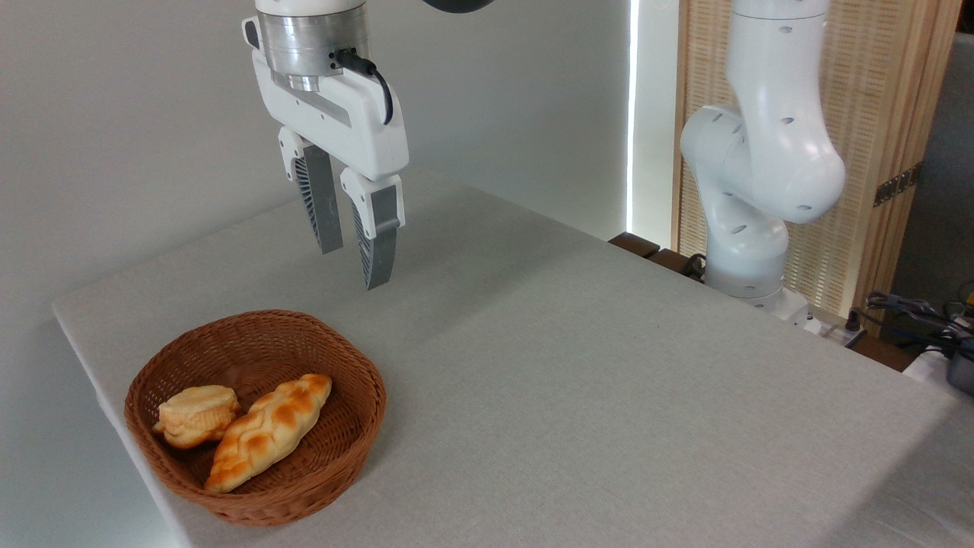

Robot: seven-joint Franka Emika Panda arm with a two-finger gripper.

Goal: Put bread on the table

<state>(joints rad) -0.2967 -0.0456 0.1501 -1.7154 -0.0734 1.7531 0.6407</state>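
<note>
In the basket (335, 464), the squat bread (196, 415) lies long-axis left-right; the pincer (351, 266) hangs spread.

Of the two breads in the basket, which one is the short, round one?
The bun on the left side of the basket: squat and pale, while the braided loaf beside it is long and golden-brown.
</note>
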